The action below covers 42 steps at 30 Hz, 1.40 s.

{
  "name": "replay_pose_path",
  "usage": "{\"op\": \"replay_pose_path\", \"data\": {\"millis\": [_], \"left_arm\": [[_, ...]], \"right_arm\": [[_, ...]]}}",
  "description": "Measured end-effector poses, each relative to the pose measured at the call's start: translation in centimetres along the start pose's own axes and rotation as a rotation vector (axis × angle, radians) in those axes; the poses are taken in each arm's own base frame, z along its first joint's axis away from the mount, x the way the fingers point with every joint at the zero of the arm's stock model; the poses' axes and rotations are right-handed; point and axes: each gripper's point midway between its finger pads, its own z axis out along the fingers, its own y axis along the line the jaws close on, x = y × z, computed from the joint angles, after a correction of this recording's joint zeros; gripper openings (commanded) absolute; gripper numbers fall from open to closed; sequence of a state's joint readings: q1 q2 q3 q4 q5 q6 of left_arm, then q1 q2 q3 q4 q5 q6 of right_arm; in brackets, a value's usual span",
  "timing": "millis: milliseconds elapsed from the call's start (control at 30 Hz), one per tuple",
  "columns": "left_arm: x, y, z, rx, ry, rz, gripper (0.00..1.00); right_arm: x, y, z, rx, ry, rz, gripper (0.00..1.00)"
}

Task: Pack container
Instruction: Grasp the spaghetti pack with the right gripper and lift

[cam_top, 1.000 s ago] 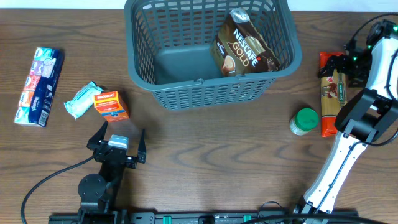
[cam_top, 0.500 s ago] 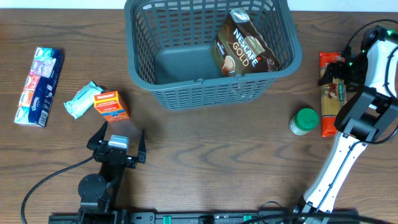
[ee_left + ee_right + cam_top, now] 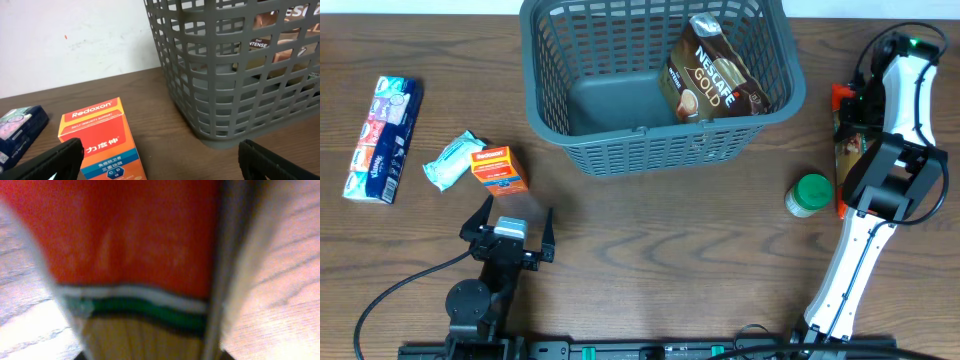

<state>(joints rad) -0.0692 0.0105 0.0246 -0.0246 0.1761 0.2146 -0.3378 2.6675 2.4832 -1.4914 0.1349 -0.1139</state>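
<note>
The container [image 3: 660, 150], a large dark grey slotted basket, stands at the back middle of the table and fills the right of the left wrist view [image 3: 235, 75]. A brown coffee bag [image 3: 712, 72] leans inside it. My left gripper [image 3: 515, 212] rests open near the front left, with nothing between its fingers [image 3: 160, 162]. My right gripper [image 3: 855, 105] is down on the red, green and tan pasta packet [image 3: 844, 155] at the far right. In the blurred right wrist view the packet [image 3: 135, 240] spans the whole gap between the fingertips of the right gripper [image 3: 147, 355].
An orange Redoxon box [image 3: 498, 168] lies just ahead of the left gripper [image 3: 100, 135], beside a white-and-teal packet [image 3: 450, 160]. A tissue pack [image 3: 385, 138] lies at the far left. A green-lidded jar [image 3: 809, 194] stands left of the pasta packet.
The right arm has swung in over the top end of the pasta packet and its jaws have closed in on it. The left arm has not moved.
</note>
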Motion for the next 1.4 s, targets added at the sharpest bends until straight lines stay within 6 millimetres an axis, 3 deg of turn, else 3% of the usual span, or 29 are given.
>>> {"op": "replay_pose_path", "data": {"millis": [400,700,833,967,1200,1300,1400], "left_arm": [[0.0,0.0,0.0,0.000,0.000,0.000,0.99],[0.0,0.0,0.0,0.000,0.000,0.000,0.99],[0.0,0.0,0.0,0.000,0.000,0.000,0.98],[0.0,0.0,0.0,0.000,0.000,0.000,0.98],[0.0,0.0,0.0,0.000,0.000,0.000,0.99],[0.0,0.0,0.0,0.000,0.000,0.000,0.99],[0.0,0.0,0.0,0.000,0.000,0.000,0.99]], "right_arm": [[-0.7,1.1,-0.8,-0.057,-0.042,0.005,0.01],[-2.8,8.1,-3.0,-0.548,-0.157,-0.031,0.01],[-3.8,9.8,-4.2,-0.740,-0.207,-0.025,0.01],[-4.4,9.7,-5.6,-0.859,-0.257,-0.010,0.01],[-5.1,7.1,-7.3,-0.902,-0.326,0.023,0.01],[-5.9,6.3,-9.1,-0.889,-0.390,0.008,0.01],[-6.4,5.8,-12.1,-0.869,-0.471,-0.019,0.01]]}}
